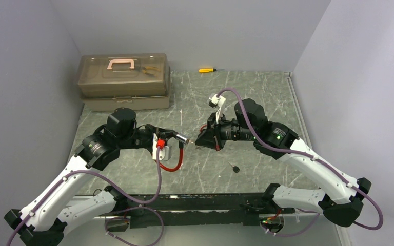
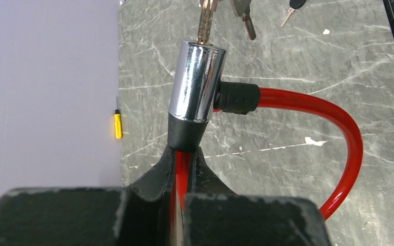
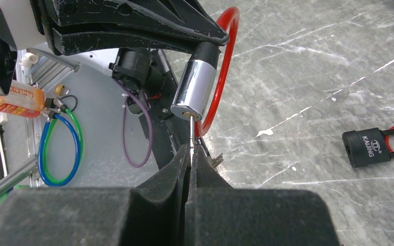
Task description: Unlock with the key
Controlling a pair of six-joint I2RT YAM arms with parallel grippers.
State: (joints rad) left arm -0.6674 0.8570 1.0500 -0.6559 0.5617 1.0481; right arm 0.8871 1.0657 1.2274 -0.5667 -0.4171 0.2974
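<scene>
Surroundings: a closed olive toolbox [image 1: 124,79] stands at the far-left corner of the table [image 1: 267,97]. A yellow screwdriver [image 1: 207,70] lies by the back wall. A loose black-headed key [image 1: 234,167] lies near the right arm. A black padlock [image 3: 368,147], lettered "KAIJING" as far as legible, lies apart with a thin red cord at its shackle. An orange label [image 3: 18,100] beyond the table edge is unreadable.

Task item: the cable lock [image 2: 197,82] is held above mid-table, its red cable [image 2: 338,118] looping aside. The left gripper [image 2: 184,161] is clamped on the lock's black lower end. The right gripper [image 3: 190,154] pinches the key [image 3: 191,128], whose blade is entered in the chrome barrel's keyway. Spare keys [image 2: 243,18] hang beside it.
</scene>
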